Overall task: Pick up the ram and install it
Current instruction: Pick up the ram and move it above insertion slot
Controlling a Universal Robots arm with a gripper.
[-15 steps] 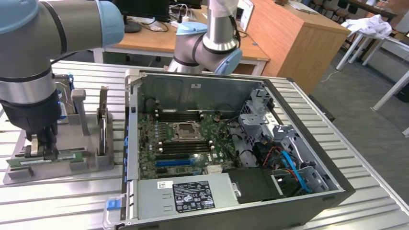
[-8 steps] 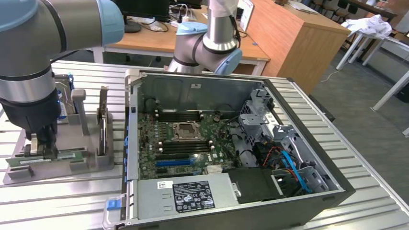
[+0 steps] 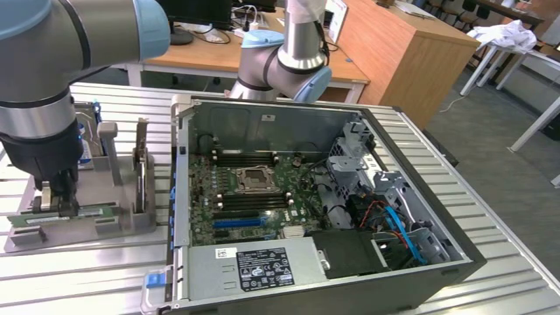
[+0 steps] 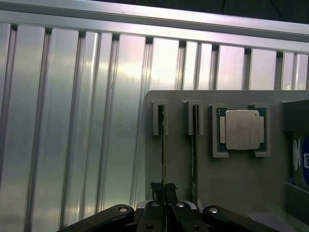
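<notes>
We've got the gripper (image 4: 164,191) clamped on the ram (image 4: 163,145), on edge in the grey holder's (image 4: 241,179) edge slot; lifting wants a straight, untilted pull, clear of the 2nd stick (image 4: 194,145).

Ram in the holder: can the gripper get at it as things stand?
Looks like yes: the gripper sits right over the ram, jaws shut on its exposed edge. The neighbouring stick stands apart in its own slot, nothing between.
</notes>
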